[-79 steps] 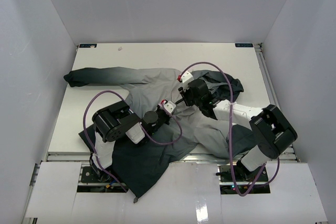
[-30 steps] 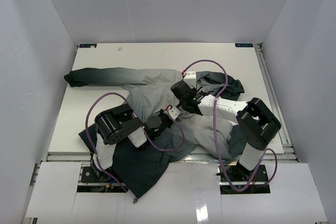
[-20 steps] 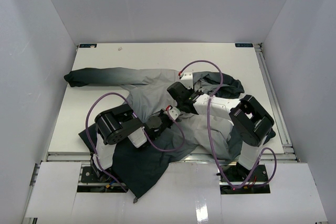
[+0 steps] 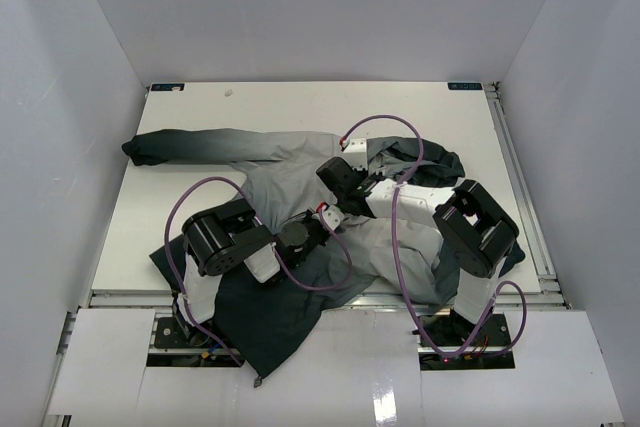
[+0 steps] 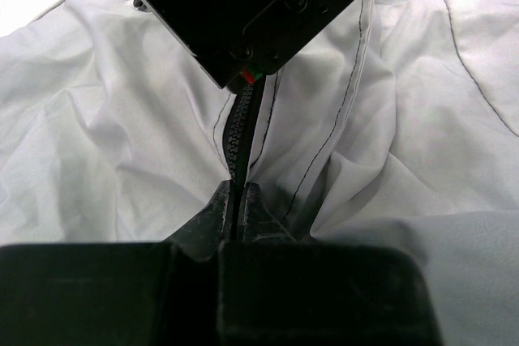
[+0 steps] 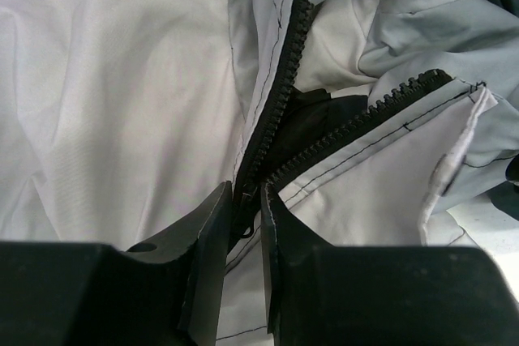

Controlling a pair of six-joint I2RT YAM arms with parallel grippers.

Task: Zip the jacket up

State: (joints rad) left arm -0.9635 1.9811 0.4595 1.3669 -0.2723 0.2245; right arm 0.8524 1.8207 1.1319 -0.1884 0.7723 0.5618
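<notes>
White tabletop (image 4: pixel 300 107) bears grey jacket (image 4: pixel 280 172), zipper (image 6: pixel 280 79) partly closed.

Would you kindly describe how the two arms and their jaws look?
The left arm and right arm pair chunky black joint housings with white links; a purple cable loops along each. The jaws are matte black, tapering to flat inner faces.
</notes>
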